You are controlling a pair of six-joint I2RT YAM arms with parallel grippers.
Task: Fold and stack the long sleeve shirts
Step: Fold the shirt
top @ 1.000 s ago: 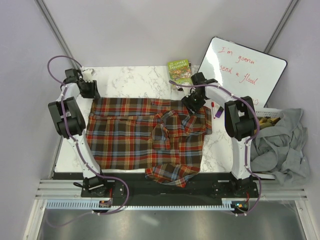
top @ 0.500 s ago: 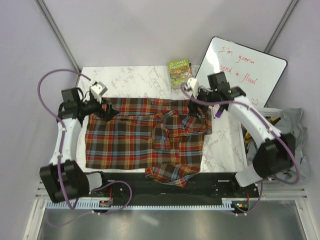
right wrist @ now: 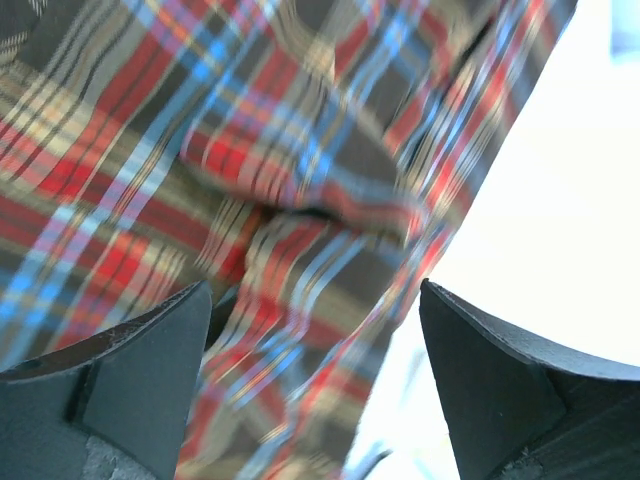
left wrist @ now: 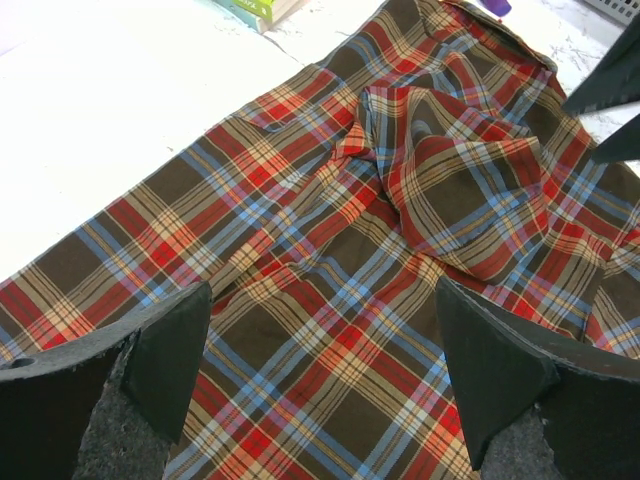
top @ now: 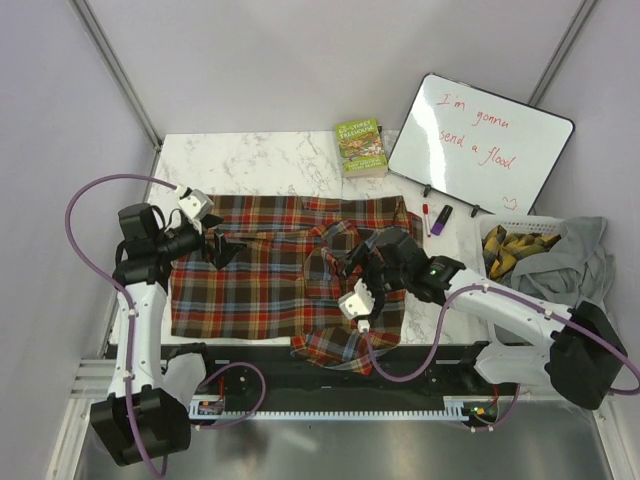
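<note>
Top external view: a plaid shirt (top: pixel 250 280) lies spread on the white desk (top: pixel 260 160), with one bunched fold reaching the near edge. The right hand (right wrist: pixel 315 300) hovers over its crumpled right part, fingers wide, holding nothing. The left hand (left wrist: pixel 325 300) hangs above the shirt's far left part, also wide and empty. Farther back sit a book (top: pixel 361 147) and a whiteboard (top: pixel 480 145).
</note>
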